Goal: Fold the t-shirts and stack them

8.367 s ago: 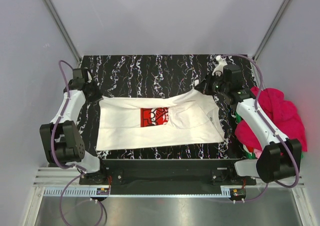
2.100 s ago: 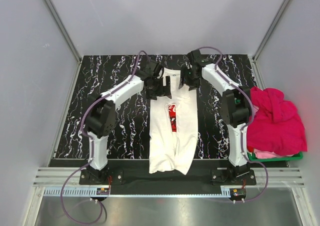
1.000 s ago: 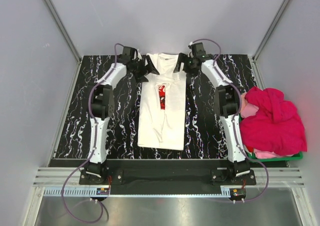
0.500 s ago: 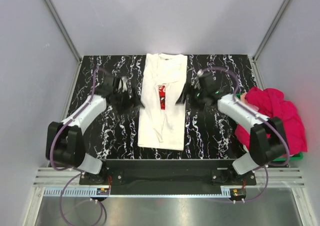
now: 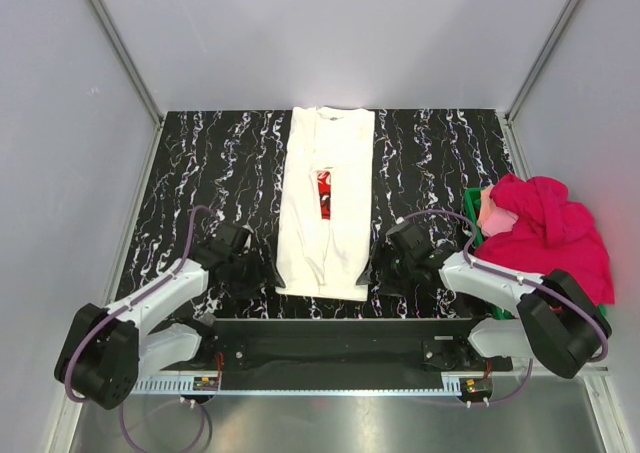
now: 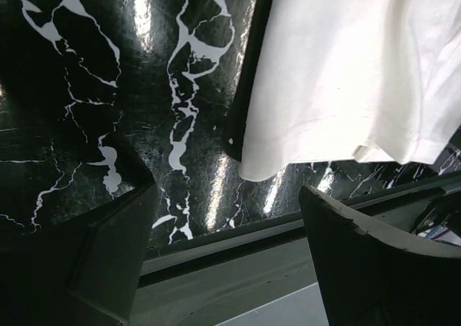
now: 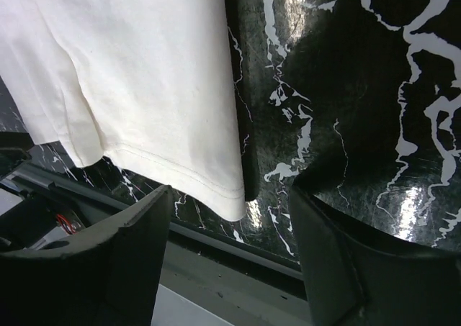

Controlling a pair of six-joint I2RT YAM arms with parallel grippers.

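Observation:
A white t-shirt (image 5: 325, 233), folded lengthwise into a narrow strip, lies flat down the middle of the black marbled table, with a sliver of its red print (image 5: 325, 193) showing. My left gripper (image 5: 262, 273) is low at the strip's near left corner, open. In the left wrist view that hem corner (image 6: 259, 164) lies just ahead of the gap of the left gripper (image 6: 227, 193). My right gripper (image 5: 378, 268) is open at the near right corner. In the right wrist view the hem corner (image 7: 227, 200) sits between the jaws of the right gripper (image 7: 230, 193). A heap of magenta t-shirts (image 5: 550, 233) lies at the right.
A green basket (image 5: 473, 199) peeks out under the pink heap at the table's right edge. The table's near edge and the black mounting rail (image 5: 330, 331) run just behind both grippers. Grey walls enclose the table.
Both arms have drawn back from the shirt's far collar end to its near hem corners. The shirt has been folded from a wide spread into a narrow strip, and both jaws have opened.

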